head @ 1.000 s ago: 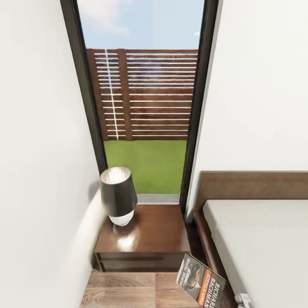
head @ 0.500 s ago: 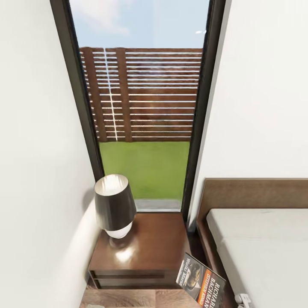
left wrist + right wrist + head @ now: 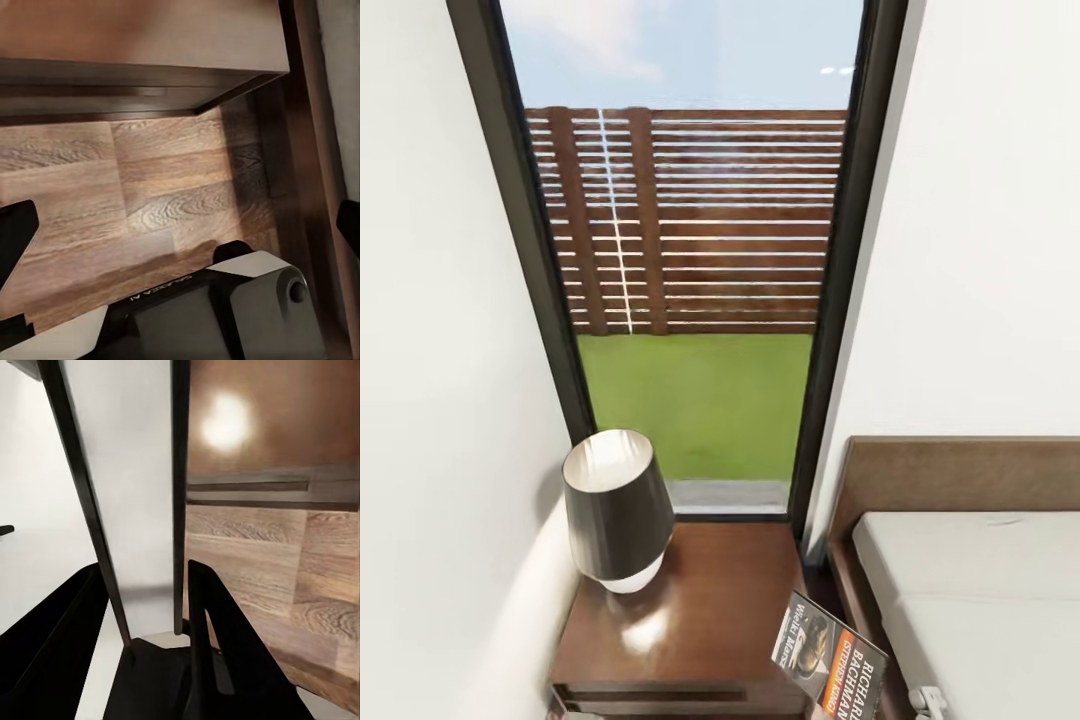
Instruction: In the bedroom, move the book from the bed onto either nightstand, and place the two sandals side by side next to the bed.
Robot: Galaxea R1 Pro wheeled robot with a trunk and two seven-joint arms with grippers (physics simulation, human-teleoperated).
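The book (image 3: 830, 655), dark with an orange band and white "RICHARD" lettering, hangs tilted above the gap between nightstand and bed, near the nightstand's front right corner. A bit of my white right gripper (image 3: 928, 702) shows just beside it. In the right wrist view the book (image 3: 139, 510) stands edge-on between the black fingers (image 3: 217, 637), so my right gripper (image 3: 142, 577) is shut on it. The glossy dark-brown nightstand (image 3: 700, 610) stands left of the bed (image 3: 980, 600). My left gripper (image 3: 180, 225) is open over the wood floor. The sandals are out of view.
A black-shaded lamp (image 3: 615, 510) occupies the nightstand's left half; its right half is bare. A tall dark-framed window (image 3: 690, 300) rises behind it, and a white wall (image 3: 440, 400) closes in on the left. The robot's base (image 3: 225, 315) stands on the floor below the nightstand (image 3: 142, 30).
The head camera has come closer: nightstand, lamp and bed sit lower and larger in the picture. The book keeps its place in the picture, held in my right gripper.
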